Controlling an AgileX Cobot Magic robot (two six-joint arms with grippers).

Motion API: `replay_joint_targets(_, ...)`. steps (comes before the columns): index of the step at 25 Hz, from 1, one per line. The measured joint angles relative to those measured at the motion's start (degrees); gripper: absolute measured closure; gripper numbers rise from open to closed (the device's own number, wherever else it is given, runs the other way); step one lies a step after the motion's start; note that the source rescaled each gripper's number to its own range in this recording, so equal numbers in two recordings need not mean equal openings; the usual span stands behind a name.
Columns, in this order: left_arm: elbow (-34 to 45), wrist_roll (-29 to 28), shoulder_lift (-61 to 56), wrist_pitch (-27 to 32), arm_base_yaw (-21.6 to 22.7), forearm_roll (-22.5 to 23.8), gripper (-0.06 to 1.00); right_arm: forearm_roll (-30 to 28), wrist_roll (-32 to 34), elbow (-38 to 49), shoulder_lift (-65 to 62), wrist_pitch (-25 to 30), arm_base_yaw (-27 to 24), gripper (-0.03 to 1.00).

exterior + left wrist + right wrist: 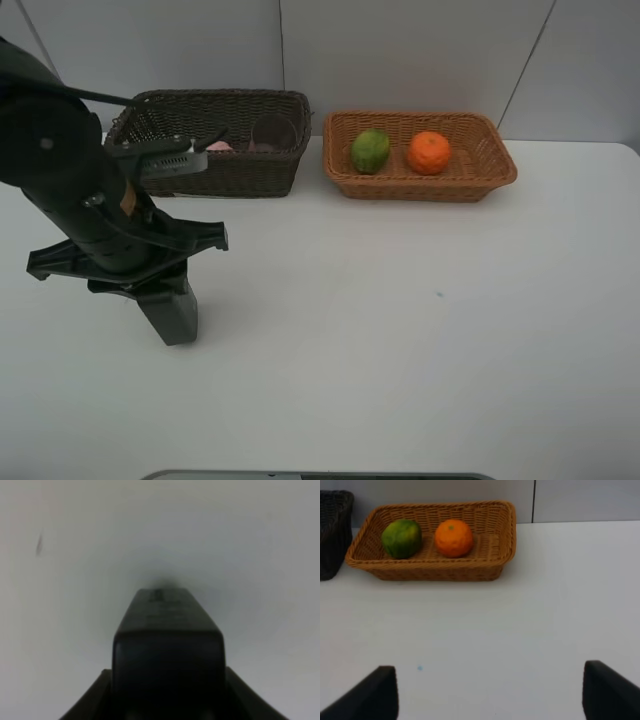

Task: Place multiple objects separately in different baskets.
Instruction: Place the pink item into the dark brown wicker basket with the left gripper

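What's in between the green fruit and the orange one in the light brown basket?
Nothing but the bare woven floor of the tan basket. The green fruit and the tangerine sit apart, as the right wrist view shows clearly.

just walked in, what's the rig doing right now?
The left gripper is closed around something hidden by its fingers, above the table, in front of the dark basket, which already holds a translucent cup and something pink. The tan basket holds a green fruit and a tangerine. The right gripper hangs open and empty.
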Motion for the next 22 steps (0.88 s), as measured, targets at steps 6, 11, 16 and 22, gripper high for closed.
replay_joint_targets(6, -9.5, 3.8, -3.1, 2.1, 0.0, 1.2, 0.53, 0.0, 0.0, 0.0, 0.0, 0.0, 0.0, 0.42)
replay_joint_targets(11, -15.7, 4.9, -3.1, 4.2, 0.7, 6.1, 0.53, 0.0, 0.0, 0.0, 0.0, 0.0, 0.0, 0.42)
replay_joint_targets(16, -20.6, 7.7, -3.1, 3.9, 4.6, 11.1, 0.53, 0.0, 0.0, 0.0, 0.0, 0.0, 0.0, 0.42)
replay_joint_targets(22, -22.1, 9.4, -1.1, -0.1, 9.7, 20.1, 0.53, 0.0, 0.0, 0.0, 0.0, 0.0, 0.0, 0.42)
